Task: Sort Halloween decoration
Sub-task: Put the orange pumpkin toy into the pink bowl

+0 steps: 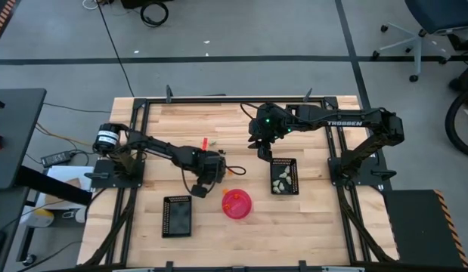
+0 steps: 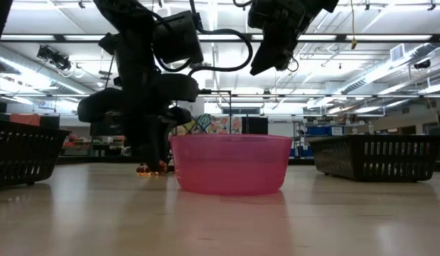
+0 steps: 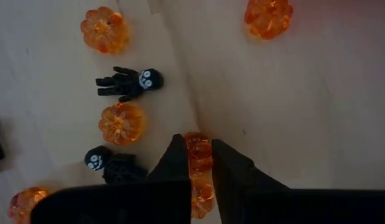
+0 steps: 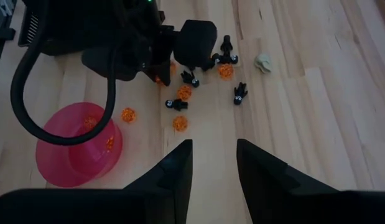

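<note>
While the pink bowl [image 1: 236, 203] sits nearest, between two black trays, the left gripper [image 3: 200, 163] just beyond it is clamped on an orange pumpkin piece [image 3: 199, 152] on the table. Orange pumpkins [image 3: 120, 123] and black skeleton figures [image 3: 130, 81] lie scattered around it. Farther right, the right gripper [image 4: 213, 163] hovers, fingers apart, empty.

The table [image 1: 309, 227] is pale wood planks, smooth with a soft satin sheen, and the pink bowl [image 2: 230, 165] looks like see-through plastic with a slightly frosted wall. The little orange pumpkins [image 3: 121, 123] are clear, glossy, glassy-looking plastic that catches the light, while the black skeleton figures [image 3: 129, 83] are opaque plastic, closer to matt, with painted white faces. The left gripper [image 3: 199, 163] has matt black fingers [image 3: 175, 163] around one orange piece, and the black trays [image 2: 376, 158] look like a dull plastic grid.
</note>
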